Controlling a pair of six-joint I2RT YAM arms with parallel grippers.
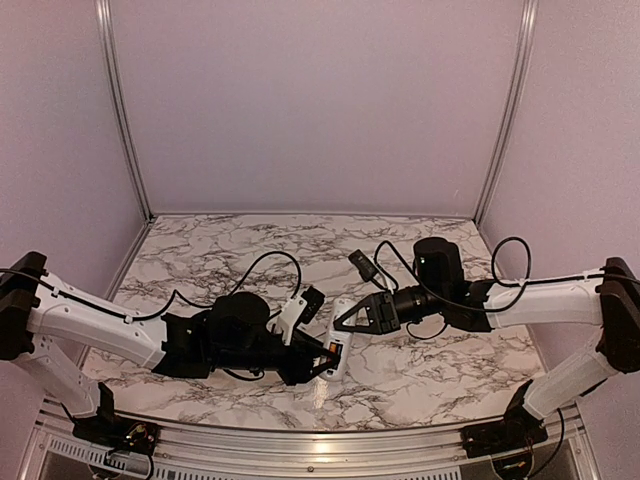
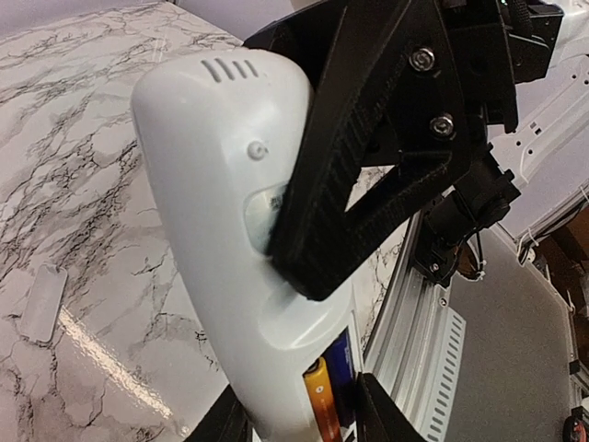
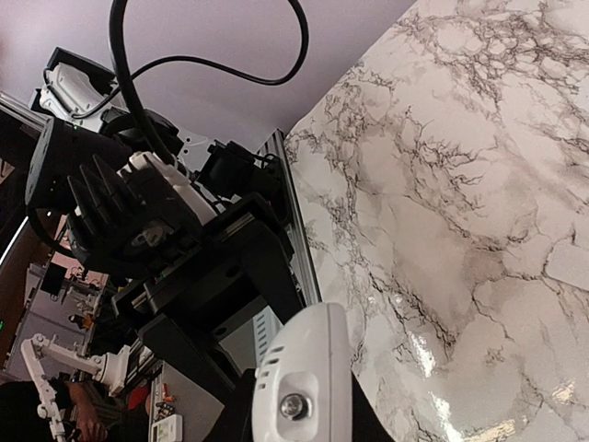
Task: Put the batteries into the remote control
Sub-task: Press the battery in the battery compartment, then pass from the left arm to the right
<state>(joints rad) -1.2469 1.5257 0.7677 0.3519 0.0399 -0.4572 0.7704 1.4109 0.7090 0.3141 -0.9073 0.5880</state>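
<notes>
The white remote control [image 1: 340, 345] hangs above the table's front middle, back side up, held between both grippers. In the left wrist view its open compartment holds the batteries side by side: an orange one [image 2: 317, 396] and a dark one [image 2: 342, 368]. My left gripper [image 2: 302, 419] has its fingers against both sides of the remote's compartment end. My right gripper [image 3: 299, 405] is shut on the remote's other end [image 3: 304, 378], and one of its black fingers [image 2: 368, 157] lies across the remote's back.
A thin plain white strip [image 2: 41, 302] lies flat on the marble table [image 1: 240, 250], also seen as the strip [image 3: 571, 262] at the right wrist view's edge. The aluminium front rail [image 2: 419, 331] runs close beside the remote. Cables loop over both arms.
</notes>
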